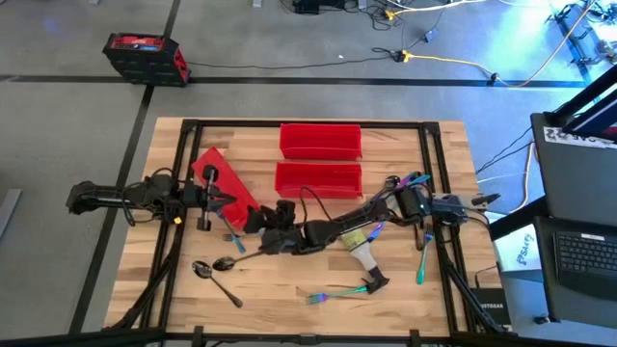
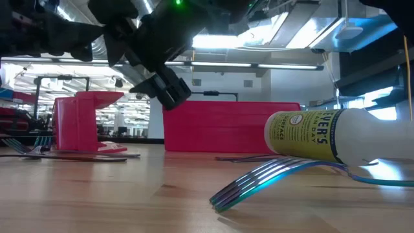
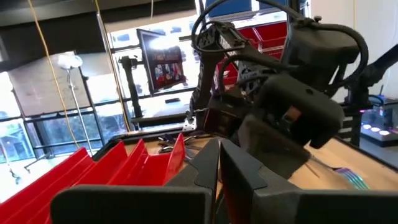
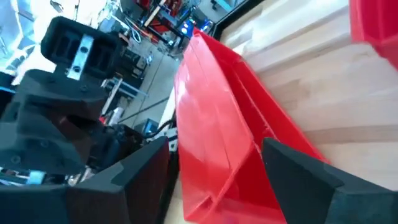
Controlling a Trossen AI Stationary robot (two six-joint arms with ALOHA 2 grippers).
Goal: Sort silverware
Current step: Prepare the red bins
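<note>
Slim iridescent silverware lies scattered on the wooden table: two spoons (image 1: 214,270) near the front left, a fork (image 1: 335,292) at the front middle, a fork (image 1: 422,262) at the right, and more pieces (image 1: 415,180) by the right arm. A red bin (image 1: 227,183) lies askew and tipped at the left. My right gripper (image 1: 249,220) reaches across to its near end, open, with the bin's end (image 4: 217,124) showing between its fingers. My left gripper (image 1: 214,200) is shut and hovers beside the same bin (image 3: 112,171). My right gripper comes at the near end of the tipped red bin (image 4: 211,186) almost level, from the table's right. One finger (image 4: 137,174) stands on each side of that end. I cannot tell whether they touch it.
Two red bins (image 1: 320,140) (image 1: 318,178) stand side by side at the far middle. A clear spray bottle (image 1: 364,255) with a yellow label lies on its side under the right arm. A fork (image 2: 272,178) lies close in front of the low camera. Bare wood shows along the front edge.
</note>
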